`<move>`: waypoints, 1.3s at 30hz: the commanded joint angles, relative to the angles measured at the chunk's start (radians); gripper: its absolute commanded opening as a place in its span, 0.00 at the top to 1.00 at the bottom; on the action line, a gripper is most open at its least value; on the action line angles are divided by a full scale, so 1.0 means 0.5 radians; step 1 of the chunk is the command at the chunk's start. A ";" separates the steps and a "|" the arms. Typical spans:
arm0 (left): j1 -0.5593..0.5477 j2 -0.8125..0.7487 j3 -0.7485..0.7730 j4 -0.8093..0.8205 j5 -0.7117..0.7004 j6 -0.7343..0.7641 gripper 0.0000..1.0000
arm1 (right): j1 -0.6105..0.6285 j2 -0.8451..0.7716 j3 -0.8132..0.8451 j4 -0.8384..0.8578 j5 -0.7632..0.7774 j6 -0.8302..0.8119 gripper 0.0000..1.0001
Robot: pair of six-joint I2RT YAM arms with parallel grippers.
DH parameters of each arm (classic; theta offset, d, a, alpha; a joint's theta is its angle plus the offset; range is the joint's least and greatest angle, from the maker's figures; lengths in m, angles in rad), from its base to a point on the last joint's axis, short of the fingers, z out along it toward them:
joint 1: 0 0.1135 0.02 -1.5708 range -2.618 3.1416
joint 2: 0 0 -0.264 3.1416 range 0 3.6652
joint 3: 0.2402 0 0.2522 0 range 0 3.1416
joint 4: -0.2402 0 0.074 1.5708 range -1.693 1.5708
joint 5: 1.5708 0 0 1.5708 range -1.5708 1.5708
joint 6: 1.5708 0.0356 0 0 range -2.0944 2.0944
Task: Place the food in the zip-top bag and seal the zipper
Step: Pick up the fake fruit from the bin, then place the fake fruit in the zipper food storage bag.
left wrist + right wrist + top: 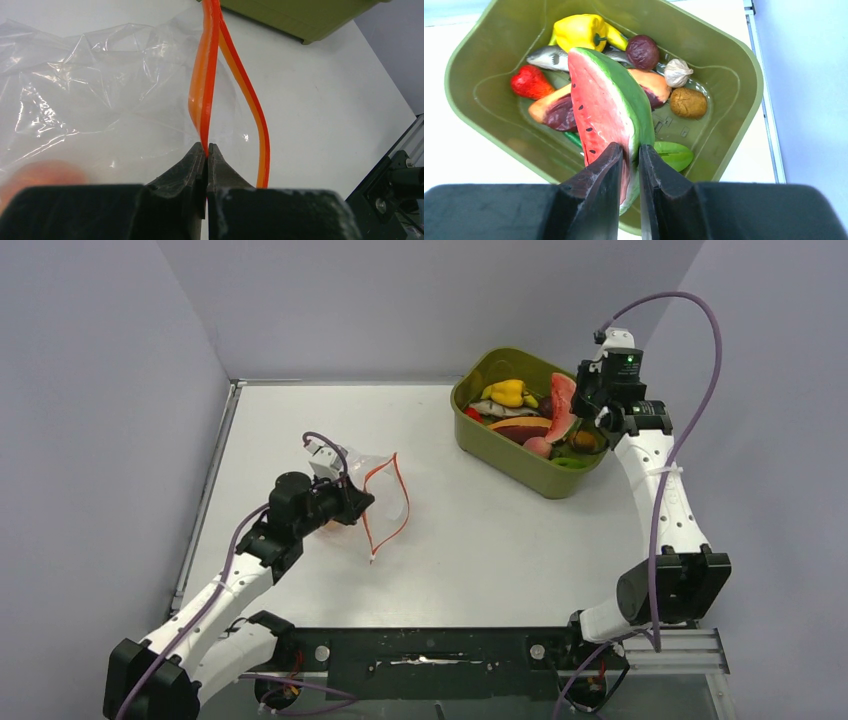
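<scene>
Zip-top bag [385, 490] is held up at left-centre of the top view, clear & crinkly, mouth gaping twd the right. Zipper [205, 100] is split into 2 red-orange lips: in the left wrist view one runs straight up the middle of the frame, the other bows out to its right. L gripper [207, 146] is clamped on the middle of the straight lip, fingers pressed tight w/ only the strip between them. A blurred orange shape shows thru the plastic at lower left of that view; can't tell what it is.

Olive-green tub [520, 475] sits upper right of the top view, well apart from the bag. R gripper [630, 150] hangs over its right side, closed on the watermelon slice [604, 100], which stands on edge w/ rind to the right. Under & behind it in the tub: yellow pepper [576, 30] at top, dark purple piece [642, 51] beside it, grey fish [549, 57], red strawberry [529, 82] at left, garlic bulb [676, 72], brown lump [688, 102], green leaf [674, 154] at the bottom
</scene>
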 commanded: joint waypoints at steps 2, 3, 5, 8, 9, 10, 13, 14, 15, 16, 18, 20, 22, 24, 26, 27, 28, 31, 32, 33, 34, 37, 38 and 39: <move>-0.007 0.065 0.143 0.169 0.044 0.009 1.00 | 0.047 -0.229 -0.001 -0.115 -0.171 0.050 1.00; -0.007 0.074 0.142 0.164 0.037 0.009 1.00 | 0.055 -0.253 0.000 -0.150 -0.185 0.054 1.00; -0.006 0.097 0.189 0.154 0.029 0.013 1.00 | 0.087 -0.297 -0.003 -0.209 -0.243 0.059 1.00; -0.007 0.121 0.203 0.149 0.077 0.074 1.00 | 0.138 -0.376 -0.034 -0.260 -0.391 0.085 1.00; -0.007 0.124 0.198 0.153 0.095 0.100 1.00 | 0.150 -0.406 -0.051 -0.267 -0.442 0.112 1.00; -0.007 0.120 0.194 0.159 0.116 0.122 1.00 | 0.173 -0.434 -0.068 -0.270 -0.485 0.140 1.00; -0.007 0.103 0.178 0.170 0.175 0.201 1.00 | 0.314 -0.508 -0.113 -0.277 -0.488 0.227 1.00; -0.008 0.092 0.169 0.175 0.183 0.222 1.00 | 0.406 -0.525 -0.122 -0.282 -0.476 0.256 1.00; -0.009 0.082 0.164 0.183 0.180 0.238 1.00 | 0.475 -0.533 -0.125 -0.289 -0.460 0.273 1.00; -0.007 0.078 0.160 0.187 0.174 0.248 1.00 | 0.549 -0.537 -0.120 -0.300 -0.425 0.296 1.00; -0.007 0.070 0.165 0.185 0.168 0.268 1.00 | 0.669 -0.543 -0.115 -0.314 -0.353 0.370 1.00; -0.007 0.076 0.170 0.170 0.160 0.273 1.00 | 0.774 -0.557 -0.165 -0.260 -0.373 0.476 1.00; -0.007 0.081 0.170 0.154 0.173 0.296 1.00 | 0.876 -0.584 -0.297 -0.134 -0.496 0.604 1.00; -0.009 0.076 0.158 0.149 0.183 0.306 1.00 | 0.997 -0.592 -0.385 -0.034 -0.533 0.756 1.00; -0.010 0.061 0.157 0.146 0.182 0.309 1.00 | 1.108 -0.582 -0.449 0.052 -0.546 0.852 1.00; -0.009 0.052 0.157 0.146 0.190 0.310 1.00 | 1.159 -0.569 -0.473 0.078 -0.544 0.894 1.00; -0.010 0.044 0.116 0.146 0.194 0.310 1.00 | 1.214 -0.554 -0.492 0.107 -0.546 0.925 1.00; -0.010 0.032 0.105 0.140 0.200 0.303 1.00 | 1.356 -0.484 -0.526 0.180 -0.576 0.993 1.00; -0.010 0.036 0.110 0.133 0.213 0.304 1.00 | 1.408 -0.451 -0.526 0.190 -0.574 1.021 1.00; -0.010 0.037 0.112 0.129 0.237 0.320 1.00 | 1.435 -0.415 -0.521 0.193 -0.565 1.041 1.00; -0.010 0.039 0.113 0.129 0.272 0.332 1.00 | 1.455 -0.378 -0.509 0.180 -0.552 1.059 1.00; -0.010 0.034 0.112 0.133 0.335 0.329 1.00 | 1.474 -0.261 -0.449 0.113 -0.529 1.116 1.00; -0.012 0.033 0.115 0.129 0.340 0.328 1.00 | 1.478 -0.230 -0.444 0.106 -0.531 1.128 1.00; -0.011 0.032 0.114 0.118 0.346 0.328 1.00 | 1.479 -0.208 -0.441 0.101 -0.525 1.145 1.00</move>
